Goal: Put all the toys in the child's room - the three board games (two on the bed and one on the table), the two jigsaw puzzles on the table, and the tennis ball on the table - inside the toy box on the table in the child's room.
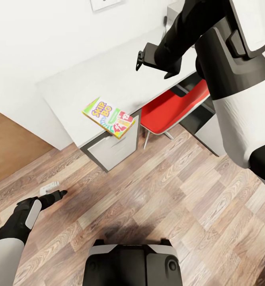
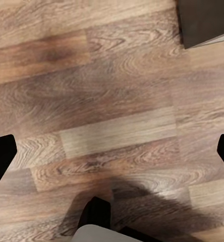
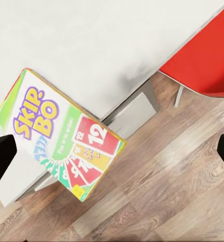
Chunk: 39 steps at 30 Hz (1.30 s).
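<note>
One board game (image 1: 108,117), a bright Skip-Bo box, lies flat on the pale grey table (image 1: 80,79) and overhangs its front edge. In the right wrist view the board game (image 3: 61,136) sits below the open right gripper (image 3: 112,154), whose dark fingertips (image 3: 1,156) stand wide apart with nothing between them. From the head camera the right gripper (image 1: 142,59) hovers above the tabletop, behind and to the right of the box. My left gripper (image 1: 60,194) hangs low over the wood floor, and the left gripper (image 2: 112,154) is open and empty. The toy box, jigsaw puzzles, tennis ball and bed are out of view.
A red chair (image 1: 172,107) is tucked under the table to the right of the box. A grey drawer unit (image 1: 112,149) stands beneath the box. A small white object (image 1: 49,187) lies on the floor by the left gripper. My base (image 1: 132,264) is at the near edge.
</note>
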{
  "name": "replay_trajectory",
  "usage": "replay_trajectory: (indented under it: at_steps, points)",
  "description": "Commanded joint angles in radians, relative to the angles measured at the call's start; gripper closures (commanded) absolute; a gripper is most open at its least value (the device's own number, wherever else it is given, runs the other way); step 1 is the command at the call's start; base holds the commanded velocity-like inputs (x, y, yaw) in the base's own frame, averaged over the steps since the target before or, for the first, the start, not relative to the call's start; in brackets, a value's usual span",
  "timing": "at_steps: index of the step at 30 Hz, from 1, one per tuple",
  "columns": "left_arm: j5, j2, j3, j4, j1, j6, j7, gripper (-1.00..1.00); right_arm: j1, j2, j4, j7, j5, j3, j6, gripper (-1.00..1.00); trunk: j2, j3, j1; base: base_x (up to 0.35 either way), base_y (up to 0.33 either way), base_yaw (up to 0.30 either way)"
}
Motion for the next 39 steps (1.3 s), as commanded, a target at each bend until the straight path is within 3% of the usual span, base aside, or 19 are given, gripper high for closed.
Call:
replay_trajectory:
  at_steps: [1,8,12,15,19,28,34,39]
  points:
    - [0.0,-0.001,0.003,-0.001,0.0,0.006,-0.004,-1.0,0.001,0.0,0.001,-0.01,-0.008,0.001,0.009,-1.0,-0.001,0.001,0.001,0.0,0.0,0.0]
    - [0.002,-0.007,-0.009,0.01,0.0,0.011,0.004,-1.0,0.012,-0.003,-0.001,-0.01,-0.009,0.002,0.007,-1.0,-0.001,0.012,0.001,0.0,0.0,0.0]
    - [0.0,-0.041,-0.068,0.04,0.0,0.008,0.016,-1.0,0.023,-0.004,0.0,-0.01,-0.009,0.002,0.007,-1.0,-0.001,0.019,0.001,0.0,0.0,0.0]
    - [-0.001,-0.053,-0.112,0.062,0.0,0.004,0.047,-1.0,0.026,-0.002,0.001,-0.01,-0.009,0.002,0.006,-1.0,-0.001,0.024,0.001,0.0,0.0,0.0]
    - [-0.001,-0.058,-0.143,0.084,0.0,0.001,0.089,-1.0,0.027,0.0,0.002,-0.01,-0.008,0.002,0.006,-1.0,-0.001,0.03,0.001,0.0,0.0,0.0]
    - [-0.002,-0.059,-0.153,0.091,0.0,-0.006,0.104,-1.0,0.027,0.003,0.001,-0.01,-0.008,0.003,0.006,-1.0,-0.001,0.045,0.001,0.0,0.0,0.0]
    - [0.001,-0.06,-0.156,0.099,0.0,-0.063,0.105,-1.0,0.027,0.008,0.002,-0.01,-0.007,0.004,0.005,-1.0,-0.001,0.055,0.001,0.0,0.0,0.0]
    - [-0.003,-0.081,-0.158,0.155,0.0,-0.09,0.105,-1.0,0.029,0.011,0.002,-0.008,-0.008,0.004,0.005,-1.0,-0.001,0.063,0.001,0.0,0.0,0.0]
